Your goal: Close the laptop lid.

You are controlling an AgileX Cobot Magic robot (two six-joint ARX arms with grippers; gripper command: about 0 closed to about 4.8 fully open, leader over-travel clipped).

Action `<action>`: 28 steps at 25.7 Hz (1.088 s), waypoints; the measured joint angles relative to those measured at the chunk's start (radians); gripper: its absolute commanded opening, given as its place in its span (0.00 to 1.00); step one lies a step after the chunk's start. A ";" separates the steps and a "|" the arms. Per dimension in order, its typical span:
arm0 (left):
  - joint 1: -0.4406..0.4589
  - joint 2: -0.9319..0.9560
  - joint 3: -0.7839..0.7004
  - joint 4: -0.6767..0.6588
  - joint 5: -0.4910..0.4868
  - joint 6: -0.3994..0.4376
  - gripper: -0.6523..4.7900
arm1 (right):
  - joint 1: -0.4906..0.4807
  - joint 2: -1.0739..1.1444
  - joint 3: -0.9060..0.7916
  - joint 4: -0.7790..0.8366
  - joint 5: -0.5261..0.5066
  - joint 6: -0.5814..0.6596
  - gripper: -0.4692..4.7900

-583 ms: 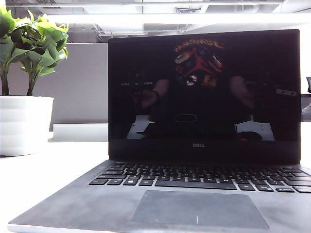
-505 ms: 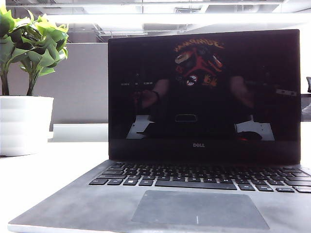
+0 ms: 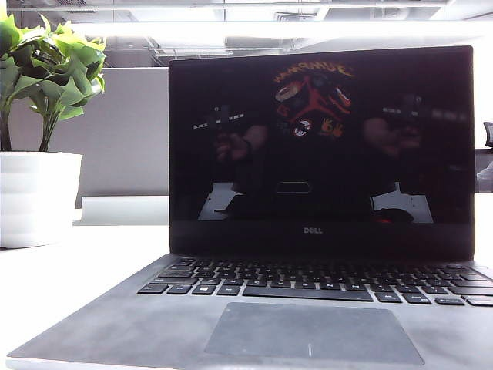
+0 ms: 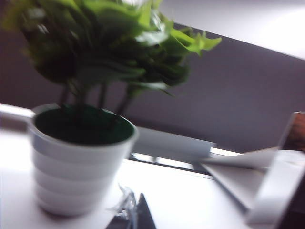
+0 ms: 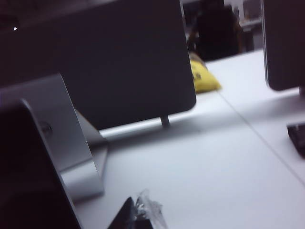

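Shifted slightly since the earlier frame, the silver-grey Dell laptop lid (image 3: 321, 150) with glossy black screen stands upright on the white worktop (image 3: 69, 270); left gripper (image 4: 131, 212) and right gripper (image 5: 138, 212) finger state indeterminable; press evenly from behind the top edge.

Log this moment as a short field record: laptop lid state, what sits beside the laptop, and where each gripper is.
laptop lid: open, standing about upright, glossy black screen facing the exterior camera
keyboard: uncovered
potted plant: white pot on the table, left of the laptop, apart from it
left gripper: only a fingertip shows at the frame edge, near the plant pot; state unclear
right gripper: only a fingertip shows, above the white table; state unclear
contact with lid: none visible
task: not yet done
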 measured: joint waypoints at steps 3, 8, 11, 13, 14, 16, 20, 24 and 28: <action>0.000 0.048 0.058 -0.014 0.023 -0.040 0.11 | 0.000 0.042 0.088 -0.014 -0.001 0.000 0.08; 0.000 0.376 0.217 0.138 0.091 0.029 0.11 | 0.000 0.291 0.193 0.042 -0.017 -0.006 0.08; 0.000 0.683 0.298 0.302 0.158 0.026 0.11 | 0.000 0.443 0.198 0.161 -0.051 -0.006 0.08; -0.009 0.880 0.360 0.413 0.238 0.023 0.11 | 0.000 0.546 0.215 0.257 -0.055 -0.006 0.08; -0.039 1.007 0.421 0.475 0.272 0.023 0.11 | 0.000 0.612 0.236 0.297 -0.063 -0.006 0.08; -0.084 1.128 0.483 0.496 0.289 0.023 0.11 | 0.000 0.692 0.265 0.318 -0.098 -0.006 0.08; -0.153 1.266 0.558 0.509 0.304 0.023 0.11 | 0.001 0.765 0.308 0.355 -0.171 -0.007 0.08; -0.198 1.342 0.598 0.519 0.397 0.023 0.11 | 0.001 0.811 0.321 0.362 -0.214 -0.013 0.08; -0.219 1.377 0.600 0.527 0.451 0.024 0.11 | 0.000 0.832 0.322 0.362 -0.240 -0.042 0.08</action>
